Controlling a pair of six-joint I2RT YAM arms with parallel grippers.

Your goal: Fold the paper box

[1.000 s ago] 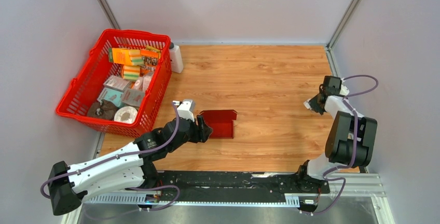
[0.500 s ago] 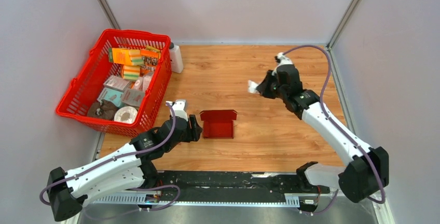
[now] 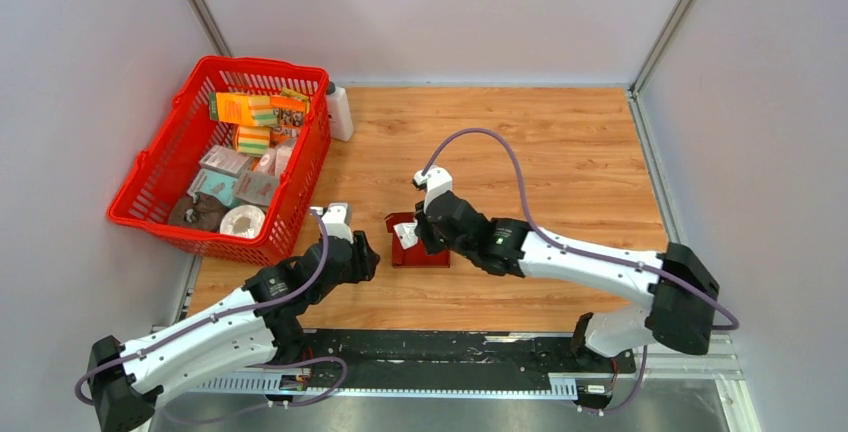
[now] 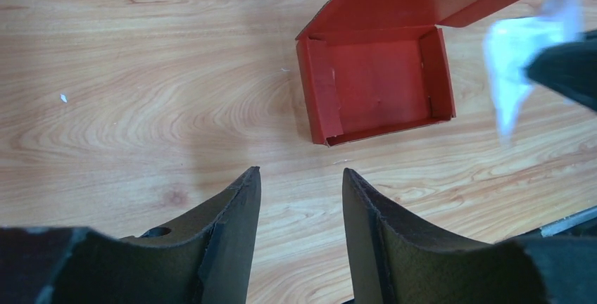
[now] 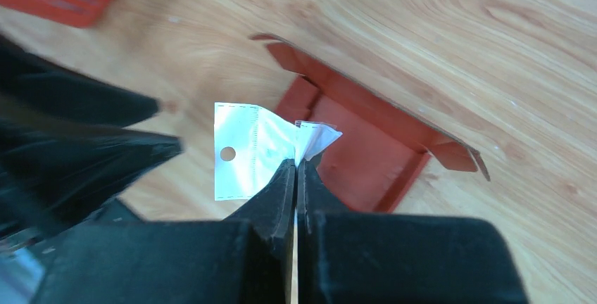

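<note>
The paper box (image 3: 427, 258) is a dark red open tray with its lid flap standing up at the far side, lying on the wood table; the left wrist view shows its empty inside (image 4: 376, 82). My right gripper (image 3: 411, 236) hangs over the box's left part, shut on a small white plastic packet (image 5: 250, 153) with a punched hole. The box (image 5: 366, 142) lies just beyond the fingertips (image 5: 296, 163) of that gripper. My left gripper (image 4: 299, 172) stands open and empty just left of the box (image 3: 364, 257), apart from it. The packet (image 4: 517, 43) shows blurred at the right edge.
A red plastic mesh basket (image 3: 215, 62) with several printed packages stands at the far left. A white bottle (image 3: 339, 112) stands by its far right corner. Grey walls close in the table on three sides.
My right arm has swung from the far right across the table to above the box, with the white packet still in it. My left gripper has drawn back a little and narrowed.
</note>
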